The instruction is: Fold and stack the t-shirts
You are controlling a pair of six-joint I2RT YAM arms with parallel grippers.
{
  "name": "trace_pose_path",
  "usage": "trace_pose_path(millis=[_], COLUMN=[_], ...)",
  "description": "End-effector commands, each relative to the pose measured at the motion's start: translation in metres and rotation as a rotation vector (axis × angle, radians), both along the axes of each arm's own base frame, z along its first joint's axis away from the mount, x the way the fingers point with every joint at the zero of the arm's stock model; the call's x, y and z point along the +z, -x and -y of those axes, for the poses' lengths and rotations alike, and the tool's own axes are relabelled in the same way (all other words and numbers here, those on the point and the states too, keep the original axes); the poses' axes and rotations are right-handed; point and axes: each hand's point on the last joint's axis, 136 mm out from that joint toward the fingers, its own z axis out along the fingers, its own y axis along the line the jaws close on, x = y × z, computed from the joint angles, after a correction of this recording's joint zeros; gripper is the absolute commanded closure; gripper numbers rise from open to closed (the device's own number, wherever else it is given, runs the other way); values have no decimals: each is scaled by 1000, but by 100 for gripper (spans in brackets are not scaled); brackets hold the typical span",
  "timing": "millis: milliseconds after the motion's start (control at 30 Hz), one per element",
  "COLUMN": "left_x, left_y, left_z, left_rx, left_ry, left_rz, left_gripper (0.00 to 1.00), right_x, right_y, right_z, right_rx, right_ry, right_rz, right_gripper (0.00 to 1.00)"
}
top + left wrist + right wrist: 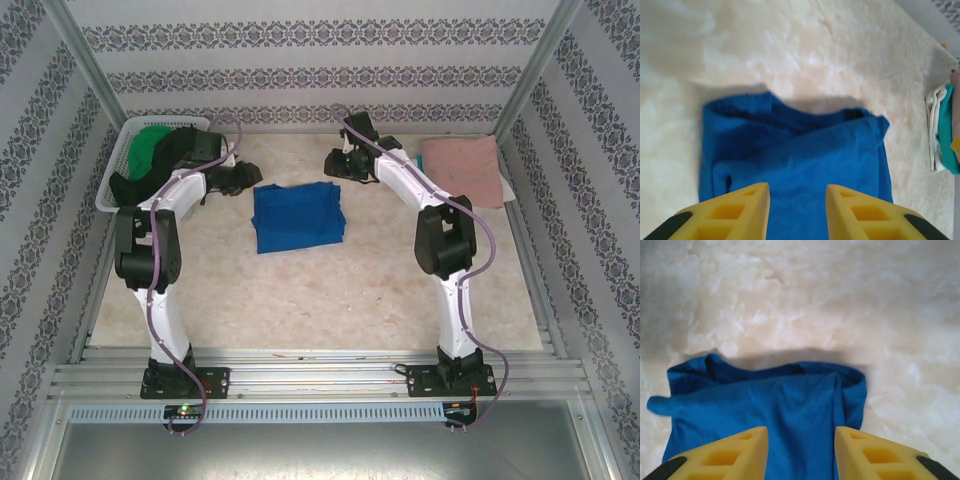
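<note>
A royal-blue t-shirt [298, 216] lies folded in a rough square on the middle of the table. My left gripper [240, 178] hangs just off its back left corner, and my right gripper [336, 162] off its back right corner. In the left wrist view the yellow jaws of the left gripper [797, 187] stand open over the blue t-shirt [795, 160] with nothing between them. In the right wrist view the right gripper [800, 430] is open above the folded edge of the blue t-shirt [770, 410]. A salmon-pink t-shirt [460, 168] lies folded at the back right.
A white slatted basket [112, 178] at the back left holds a green t-shirt [150, 148] and a black t-shirt [135, 185]. A small stack of folded cloth [942, 130] shows at the right edge of the left wrist view. Patterned walls close in the table on three sides.
</note>
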Motion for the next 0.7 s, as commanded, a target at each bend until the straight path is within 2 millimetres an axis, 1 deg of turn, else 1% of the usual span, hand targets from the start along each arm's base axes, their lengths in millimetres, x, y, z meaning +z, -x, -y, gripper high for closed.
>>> trace_pose_path(millis=[0,67,167,233,267,367,433,467,500,600,667], left_x=[-3,-18,-42,-56,-59,-63,-65,-66,-69,-75,-78], left_y=[24,27,19,10,5,-11,-19,-23,-26,-34,-39], left_z=[34,45,46,39,36,31,27,25,23,22,22], left_rx=[-100,-129,-134,-110,-102,-85,-78,-76,-71,-67,-72], left_ry=[47,30,19,-12,-13,-29,-49,-52,-55,-55,-57], left_rz=[24,16,-43,-70,-72,-65,-74,-74,-80,-89,-92], left_gripper=[65,65,65,66,66,65,65,65,65,65,65], right_x=[2,-17,-42,-57,-62,-78,-82,-79,-76,-56,-47], right_y=[22,24,18,12,11,6,5,7,9,21,35], right_z=[-49,-64,-66,-57,-52,-30,-20,-17,-14,-11,-13], right_rx=[87,93,66,40,33,-5,-12,-11,-9,10,24], right_ry=[-121,-101,-95,-86,-73,-48,-58,-66,-67,-57,-38], right_rz=[24,2,-45,-62,-70,-98,-111,-111,-106,-58,-40], right_gripper=[60,63,66,67,67,67,67,70,71,66,64])
